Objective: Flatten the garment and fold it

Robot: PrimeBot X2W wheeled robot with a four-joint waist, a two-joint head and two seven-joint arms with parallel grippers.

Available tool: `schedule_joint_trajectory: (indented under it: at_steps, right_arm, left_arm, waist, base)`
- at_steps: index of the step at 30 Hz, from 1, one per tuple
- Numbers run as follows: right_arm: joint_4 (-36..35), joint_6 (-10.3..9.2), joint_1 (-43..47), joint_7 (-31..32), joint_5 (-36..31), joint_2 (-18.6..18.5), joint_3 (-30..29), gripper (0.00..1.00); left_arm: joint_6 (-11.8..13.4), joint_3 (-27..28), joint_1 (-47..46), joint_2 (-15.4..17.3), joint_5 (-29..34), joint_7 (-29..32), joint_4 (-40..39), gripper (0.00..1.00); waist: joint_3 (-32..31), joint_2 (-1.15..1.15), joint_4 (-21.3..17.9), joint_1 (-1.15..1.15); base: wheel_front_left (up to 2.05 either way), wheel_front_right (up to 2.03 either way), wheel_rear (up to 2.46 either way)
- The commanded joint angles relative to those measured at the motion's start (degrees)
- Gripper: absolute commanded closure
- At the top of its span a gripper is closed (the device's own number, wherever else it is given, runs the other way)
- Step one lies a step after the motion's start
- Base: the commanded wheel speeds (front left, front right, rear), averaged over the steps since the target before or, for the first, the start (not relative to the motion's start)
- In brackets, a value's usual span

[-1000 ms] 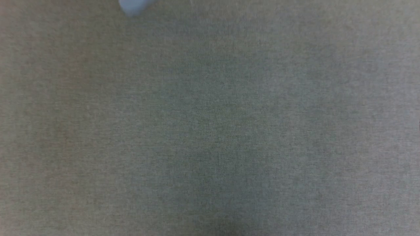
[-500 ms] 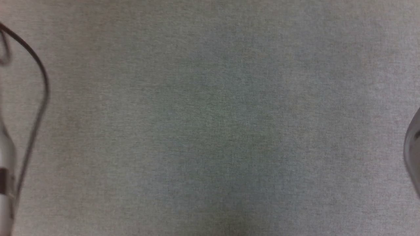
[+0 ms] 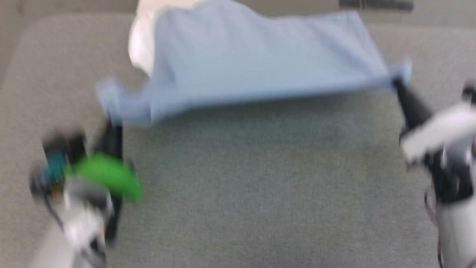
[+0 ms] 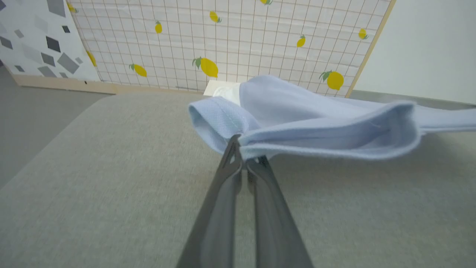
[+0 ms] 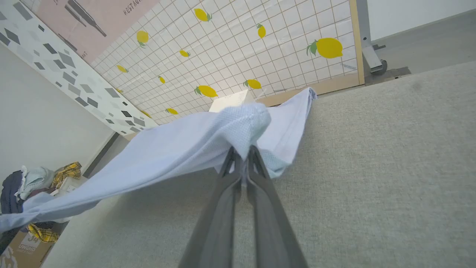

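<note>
The garment [image 3: 260, 63], a light blue shirt, hangs stretched above the grey table [image 3: 260, 186] between my two grippers, its near edge taut. My left gripper [image 3: 111, 121] is shut on its left corner; in the left wrist view the fingertips pinch bunched blue cloth [image 4: 297, 123] at the left gripper [image 4: 243, 149]. My right gripper [image 3: 398, 83] is shut on the right corner, and in the right wrist view the right gripper [image 5: 243, 150] holds the garment [image 5: 167, 149]. A white part of the garment [image 3: 141, 44] shows at the far left. The head view is blurred.
A tiled panel with lemon prints [image 4: 230, 44] stands behind the table. A white box [image 5: 228, 102] sits at the table's far edge. A pile of clothes on a cardboard box [image 5: 26, 190] lies off to one side of the table.
The head view has swung: earlier it held bare grey table cloth, with arm parts at the edges half a second ago. Now it takes in the stretched garment and both grippers.
</note>
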Motion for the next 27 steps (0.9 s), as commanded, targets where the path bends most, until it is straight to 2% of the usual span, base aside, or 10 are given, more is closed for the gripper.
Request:
schedule_joint_trajectory:
  at_steps: [1,4,10,13,16,21,27]
  right_arm:
    - [-1.3,-0.1,3.7,-0.4,0.6,-0.4,-0.6,1.0]
    - [-3.7,-0.1,12.5,0.4,-0.8,-0.3,-1.5,1.0]
    - [-7.5,-0.1,25.9,4.5,-3.3,1.8,-4.1,1.0]
    - [-9.1,-0.1,31.1,8.6,-4.4,3.0,-5.4,1.0]
    - [-11.2,-0.1,36.2,15.6,-5.6,4.0,-7.2,1.0]
    - [-16.1,-0.1,40.8,26.1,-6.0,5.6,-10.2,1.0]
    - [-21.6,-0.1,37.6,26.6,-7.3,7.0,-13.3,1.0]
  left_arm:
    - [1.2,0.2,4.8,0.2,-1.2,0.6,-1.3,1.0]
    - [3.2,-0.3,15.1,-0.4,-2.8,2.2,-4.2,1.0]
    - [6.4,-2.6,29.9,-2.2,-6.0,6.5,-8.4,1.0]
    - [7.7,-3.1,34.7,-3.0,-8.0,8.6,-9.6,1.0]
    - [9.2,-3.2,39.2,-3.3,-10.1,11.4,-10.9,1.0]
    - [10.6,-2.7,43.2,-2.4,-11.9,14.1,-13.9,1.0]
    - [10.7,-1.7,38.5,-0.4,-8.8,12.6,-17.6,1.0]
  waist:
    - [-7.7,0.0,0.5,0.0]
    - [-9.9,0.0,0.7,0.0]
    - [-13.1,0.0,1.5,0.0]
    - [-13.8,0.0,1.7,0.0]
    - [-14.6,0.0,1.7,0.0]
    - [-14.4,0.0,1.2,0.0]
    - [-12.5,0.0,0.7,0.0]
  base:
    - [0.0,0.0,0.0]
    - [0.0,0.0,0.0]
    - [0.0,0.0,0.0]
    - [0.0,0.0,0.0]
    - [0.0,0.0,0.0]
    - [0.0,0.0,0.0]
    - [0.0,0.0,0.0]
